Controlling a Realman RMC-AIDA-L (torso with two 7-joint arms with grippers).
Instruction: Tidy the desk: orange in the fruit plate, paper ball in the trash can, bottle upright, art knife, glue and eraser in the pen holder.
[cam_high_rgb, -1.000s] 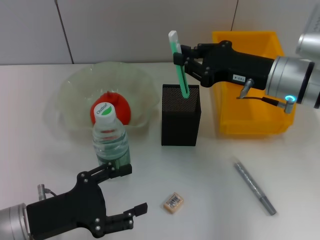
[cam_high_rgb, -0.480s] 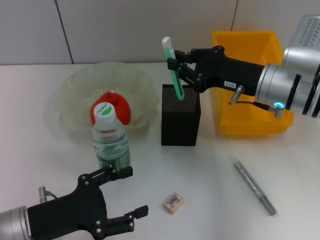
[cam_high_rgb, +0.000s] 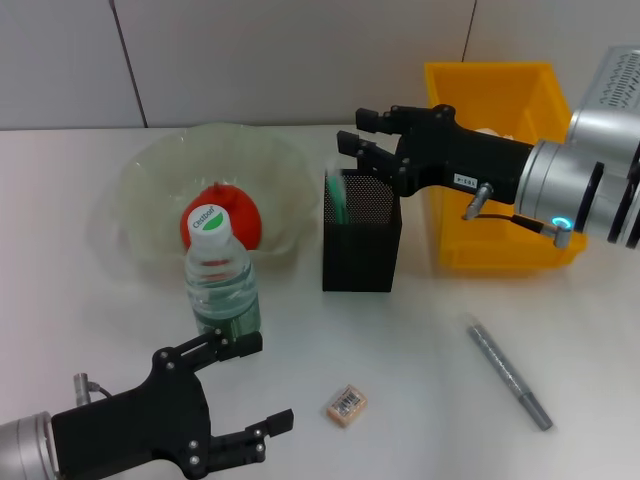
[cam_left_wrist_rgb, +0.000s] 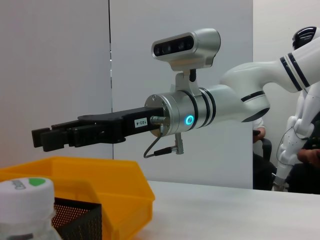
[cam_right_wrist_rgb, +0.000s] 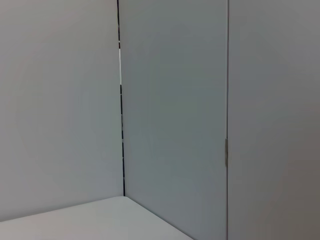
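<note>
**Green stick dropped into the pen holder**

Our right gripper (cam_high_rgb: 352, 143) hangs just above the back rim of the black mesh pen holder (cam_high_rgb: 361, 245) with its fingers parted and nothing between them. Half a second ago those fingers were clamped on the green stick with the white cap (the glue or the art knife, we cannot say which), held upright over the holder's mouth. That green stick (cam_high_rgb: 338, 199) now sits inside the holder, seen only as a green blur in the open mouth at the holder's left side, its white end above the rim. We judge that item delivered.

Further out, the orange fruit (cam_high_rgb: 222, 215) lies in the clear ruffled fruit plate (cam_high_rgb: 140, 180), and the clear plastic water bottle with the white cap (cam_high_rgb: 220, 277) stands upright in front of that plate. The yellow plastic bin (cam_high_rgb: 500, 250) is to the right of the holder, behind the right arm.

Still loose on the white desk (cam_high_rgb: 420, 340) are the small tan eraser (cam_high_rgb: 346, 404) and the grey metal pen-like tool (cam_high_rgb: 508, 372), well apart from each other.

Our left gripper (cam_high_rgb: 235, 392) hovers low near the front edge, jaws spread and empty, just beside the eraser, and we judge it well placed to pick that up next.
</note>
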